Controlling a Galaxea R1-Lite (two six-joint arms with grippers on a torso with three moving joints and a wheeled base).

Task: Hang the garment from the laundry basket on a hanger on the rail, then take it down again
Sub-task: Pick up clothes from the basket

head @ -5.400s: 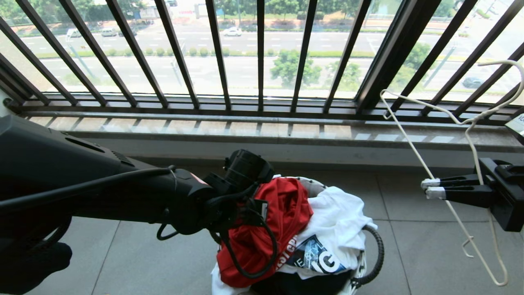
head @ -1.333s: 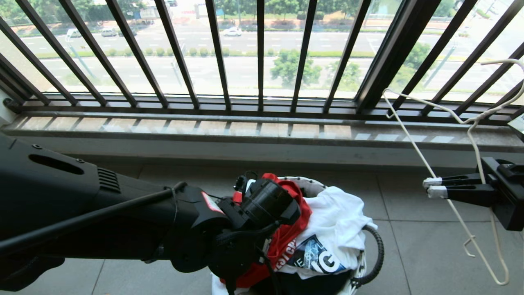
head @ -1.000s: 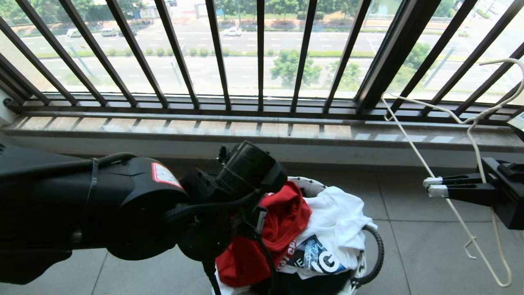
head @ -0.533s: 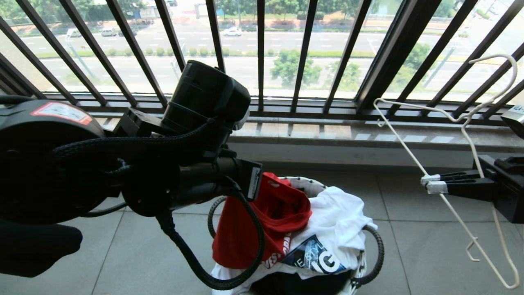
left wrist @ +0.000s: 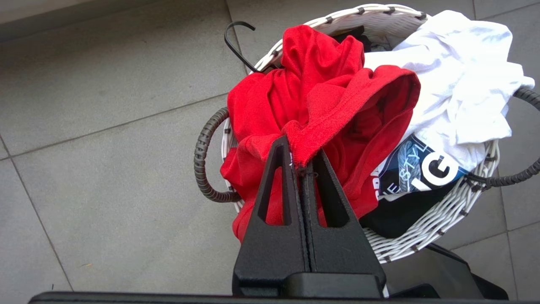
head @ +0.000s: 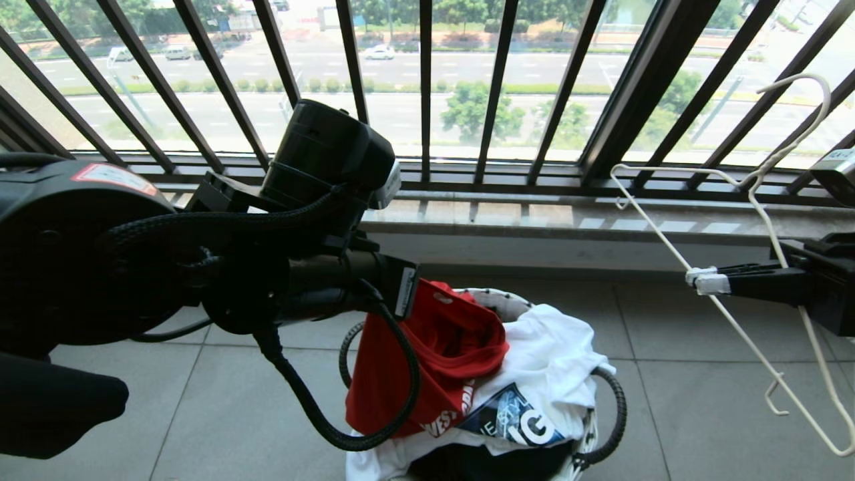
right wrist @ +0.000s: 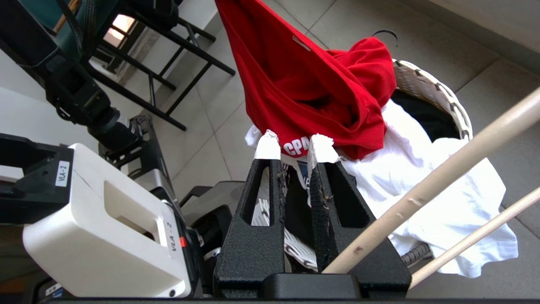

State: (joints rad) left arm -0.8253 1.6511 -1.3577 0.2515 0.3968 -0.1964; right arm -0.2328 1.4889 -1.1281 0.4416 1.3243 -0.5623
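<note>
**Red T-shirt lifts from the laundry basket, wire hanger waiting**

The left gripper [left wrist: 300,162], at lower centre of the left wrist view, has its jaws closed on the ribbed collar of the red T-shirt [head: 434,361], which hangs half out of the white-rimmed laundry basket [left wrist: 426,236] at bottom centre of the head view. At the right edge of that view, the right gripper [head: 701,280] holds the white wire hanger [head: 755,341], its jaws pinched on the wire. The rail is in no view.

The risk, by the look of it: only a narrow edge of cloth is pinched, so the shirt could slip free as it rises, or drag the white printed shirt [head: 554,361] out with it, since the 2 lie touching. Held by the collar, it may also be awkward to thread onto the hanger.

The left wrist view alone shows the exact bite on the collar, and both wrist views show a black hook [left wrist: 238,42] by the basket rim; the head view alone shows the hanger whole.
</note>
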